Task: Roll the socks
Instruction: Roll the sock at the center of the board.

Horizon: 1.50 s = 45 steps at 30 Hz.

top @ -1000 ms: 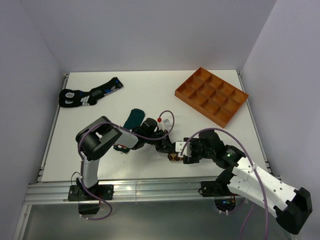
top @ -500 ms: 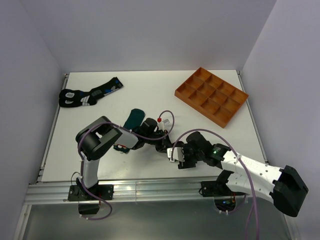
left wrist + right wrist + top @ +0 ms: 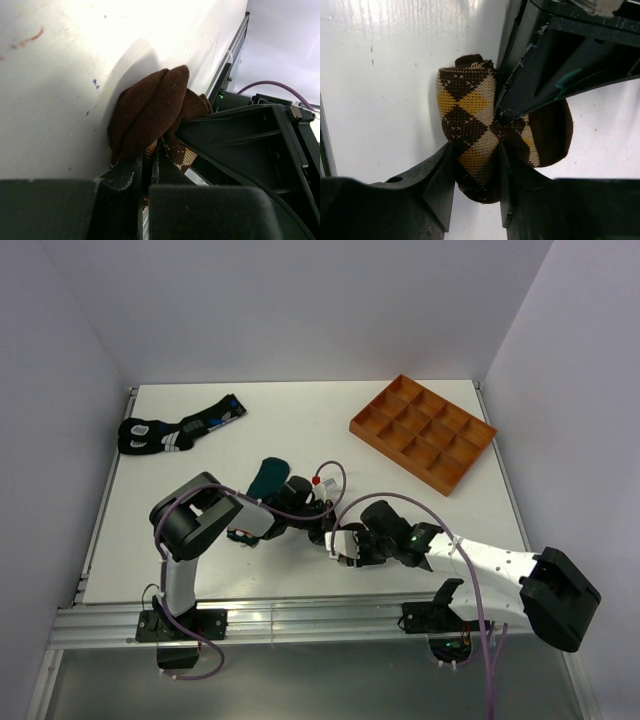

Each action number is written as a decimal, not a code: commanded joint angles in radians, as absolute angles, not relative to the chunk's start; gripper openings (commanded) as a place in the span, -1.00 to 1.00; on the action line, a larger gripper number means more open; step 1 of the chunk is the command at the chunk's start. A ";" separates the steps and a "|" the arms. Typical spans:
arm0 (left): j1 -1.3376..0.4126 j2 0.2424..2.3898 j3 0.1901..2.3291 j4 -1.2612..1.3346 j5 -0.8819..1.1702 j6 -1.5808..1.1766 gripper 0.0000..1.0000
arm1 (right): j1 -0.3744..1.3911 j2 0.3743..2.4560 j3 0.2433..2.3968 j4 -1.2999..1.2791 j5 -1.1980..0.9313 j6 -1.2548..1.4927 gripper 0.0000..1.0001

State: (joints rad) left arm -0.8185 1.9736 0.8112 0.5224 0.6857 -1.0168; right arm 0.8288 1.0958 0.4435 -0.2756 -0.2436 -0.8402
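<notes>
1. Toward the front edge of the table (image 3: pixel 300 425), both arms meet over the argyle sock (image 3: pixel 465 120). It is a brown, yellow and cream roll lying on the white surface.
2. The right gripper (image 3: pixel 475 150) pinches the near end of the roll, and the patterned fabric bulges between its two fingers.
3. The left gripper (image 3: pixel 149 162) comes in from the opposite side. Its fingers are drawn almost together, with a fold of the patterned fabric caught between them. The plain brown part of the sock is bunched just beyond the tips.
4. Farther back, beside the left arm's wrist, the teal sock (image 3: pixel 265 477) lies on the table, partly hidden by the arm.
5. At the far left lie black socks (image 3: pixel 175 430) with blue and white markings. At the far right sits the orange tray (image 3: pixel 423 430) of compartments, well apart from both grippers.
</notes>
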 commanded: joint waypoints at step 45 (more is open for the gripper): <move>-0.940 1.608 0.541 0.742 0.112 -0.686 0.04 | 0.436 1.963 1.170 -0.992 -0.581 -0.861 -0.71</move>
State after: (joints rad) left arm -0.9340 1.5841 0.5064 0.6430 0.0811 -0.7326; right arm 0.4446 1.9011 1.1828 -1.0183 -0.7349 -0.8555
